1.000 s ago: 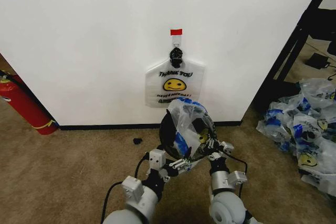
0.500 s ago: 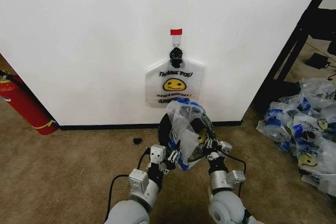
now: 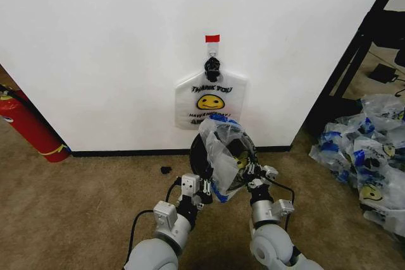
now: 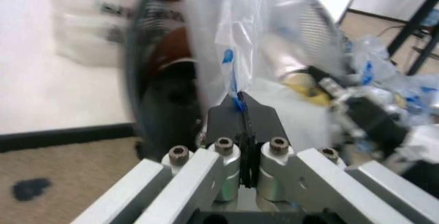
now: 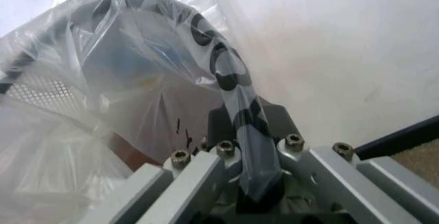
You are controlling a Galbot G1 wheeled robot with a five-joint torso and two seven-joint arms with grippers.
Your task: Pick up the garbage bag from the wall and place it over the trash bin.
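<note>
Two grippers hold one thin see-through white plastic garbage bag [image 3: 223,147] with blue patches at lower centre of the head view, draped above the small round dark trash bin [image 3: 197,156] by the plain white wall [image 3: 114,49]. The left gripper [image 3: 207,189] pinches its left edge. The right gripper [image 3: 248,172] clamps its black-printed right edge.

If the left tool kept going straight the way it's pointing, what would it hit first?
Probably the bin: the left tool, shut on the bag, points at its dark side, with the wall behind. Depth is unclear.
</note>
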